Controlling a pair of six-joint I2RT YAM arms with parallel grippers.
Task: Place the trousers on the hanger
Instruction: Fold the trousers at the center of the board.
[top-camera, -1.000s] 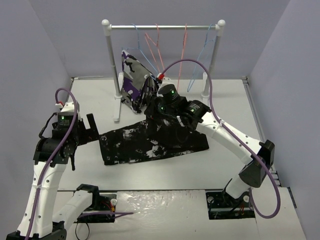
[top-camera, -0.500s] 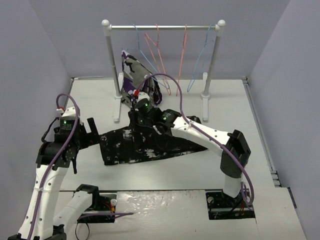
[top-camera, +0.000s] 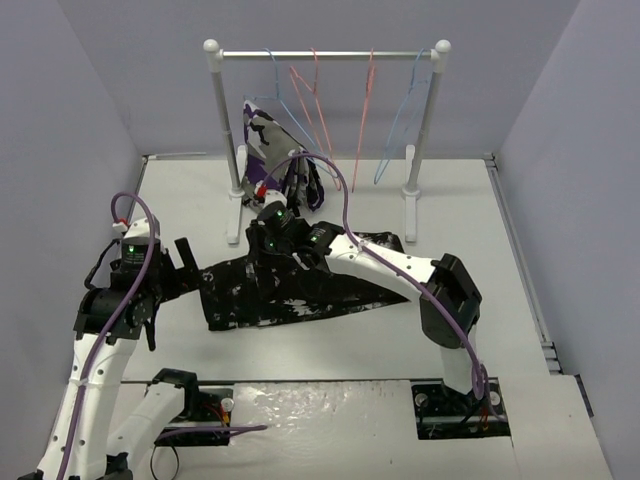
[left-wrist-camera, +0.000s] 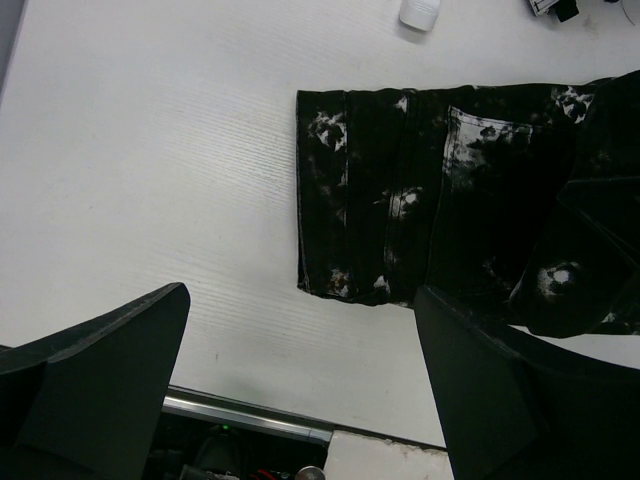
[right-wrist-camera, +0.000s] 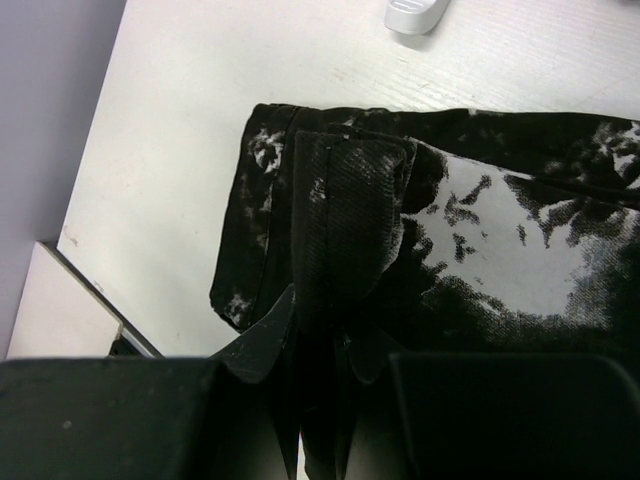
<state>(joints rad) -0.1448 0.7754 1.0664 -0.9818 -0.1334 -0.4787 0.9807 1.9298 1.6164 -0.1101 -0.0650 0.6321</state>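
The trousers are black cloth with ragged white splotches all over. They lie flat on the white counter in the middle of the top view, spread from centre left to centre right. The left wrist view shows a stitched pocket and a straight hemmed edge at its upper right.

The right claw sits over the left part of the trousers. In its wrist view the fingers are nearly together, pinching a raised fold of the cloth.

The left claw stands wide apart at centre left, just beside the trousers' edge and holding nothing.

At the top of the frame a rack carries wire hangers. A light-blue hanger hangs bare near the right post, pink-red hangers hang in the middle, and a purple patterned garment hangs at the left.
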